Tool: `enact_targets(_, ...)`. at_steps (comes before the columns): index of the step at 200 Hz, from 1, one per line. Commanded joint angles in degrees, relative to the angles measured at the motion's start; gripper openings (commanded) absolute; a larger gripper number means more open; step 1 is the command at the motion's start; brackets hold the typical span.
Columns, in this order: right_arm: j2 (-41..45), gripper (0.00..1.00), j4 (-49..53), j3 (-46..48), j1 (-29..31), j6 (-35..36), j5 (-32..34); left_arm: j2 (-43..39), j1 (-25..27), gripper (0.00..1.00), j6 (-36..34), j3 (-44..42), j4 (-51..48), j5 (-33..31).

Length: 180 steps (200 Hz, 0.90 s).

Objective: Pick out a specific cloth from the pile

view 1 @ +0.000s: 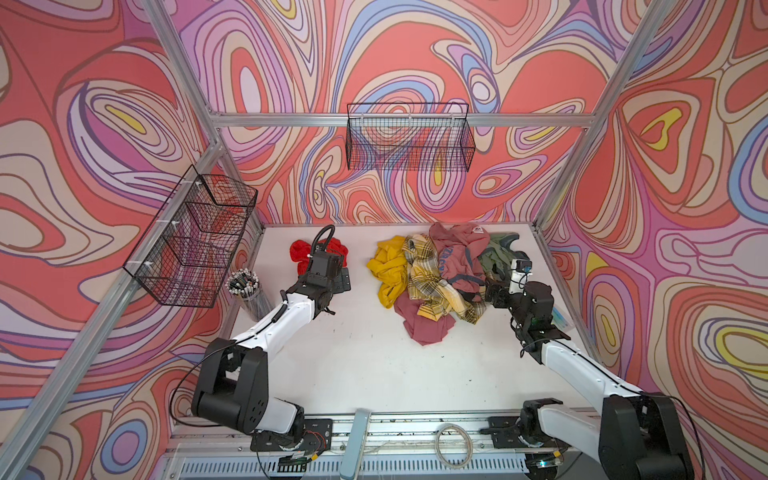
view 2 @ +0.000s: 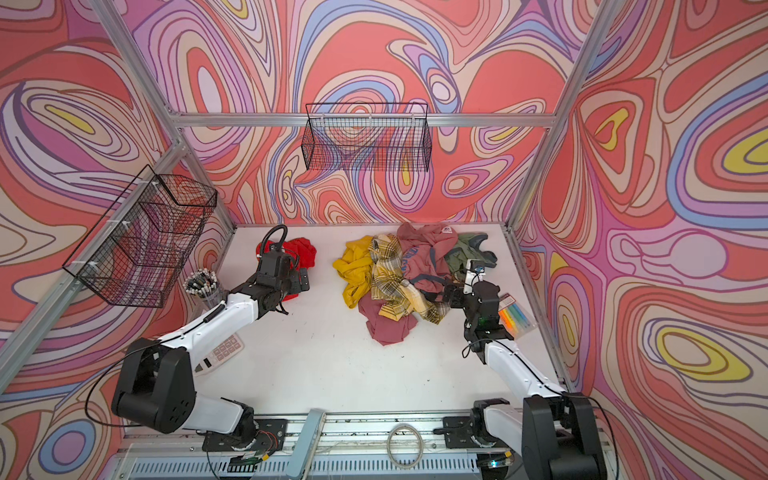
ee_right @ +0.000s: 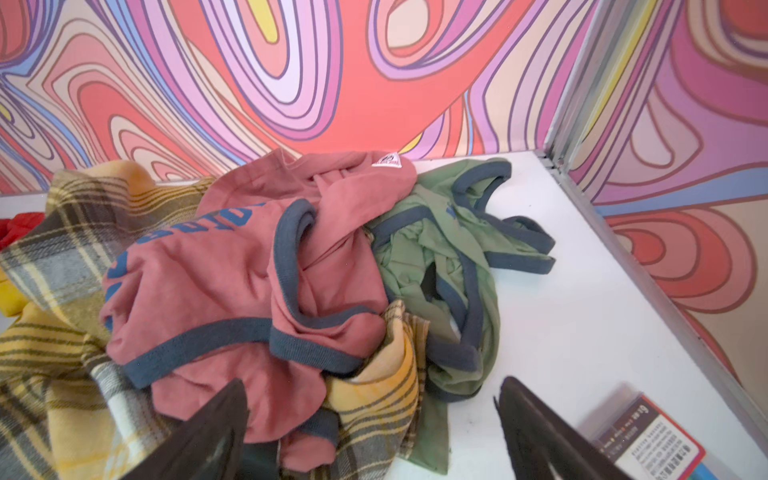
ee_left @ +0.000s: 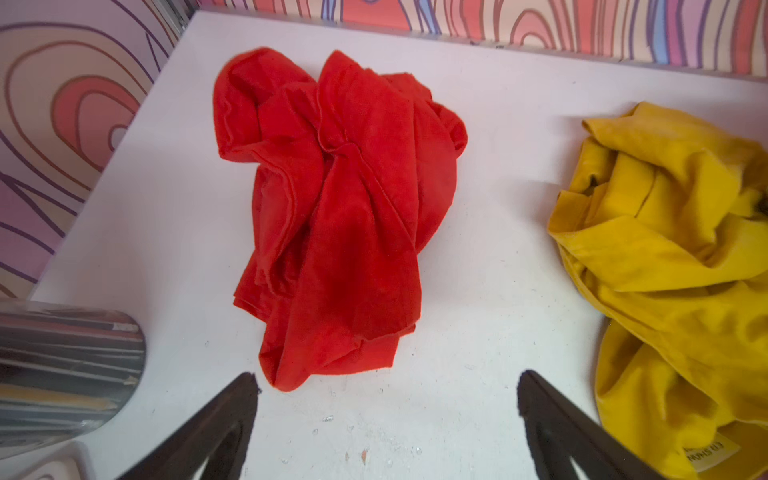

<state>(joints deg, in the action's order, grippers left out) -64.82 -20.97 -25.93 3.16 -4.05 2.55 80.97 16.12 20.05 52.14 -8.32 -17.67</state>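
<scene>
Both spread: left hand (ee_left: 388,376), right hand (ee_right: 372,383); cloth (ee_left: 340,199) on white table (view 1: 365,353), swirled walls (view 1: 415,62).

Bright, even, diffuse light fills both top views; the white counter (view 1: 374,353) carries only faint, soft shadows under the arms (view 1: 282,316). A wide lens stretches the walls (view 1: 83,208) toward the edges. In the wrist views the cloth (ee_left: 340,208) and the pile (ee_right: 249,291) are sharp, with dark folds, while the left gripper (ee_left: 386,386), right gripper (ee_right: 370,399), cup (ee_left: 62,374) and packet (ee_right: 648,436) blur near the lens.
</scene>
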Motion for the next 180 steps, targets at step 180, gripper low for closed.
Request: enact_targets(180,-33.57,0.98,-34.3,-0.52,-1.93,3.92,0.7,-12.14,-2.23,1.0,-17.34,-27.6,34.16,-14.39)
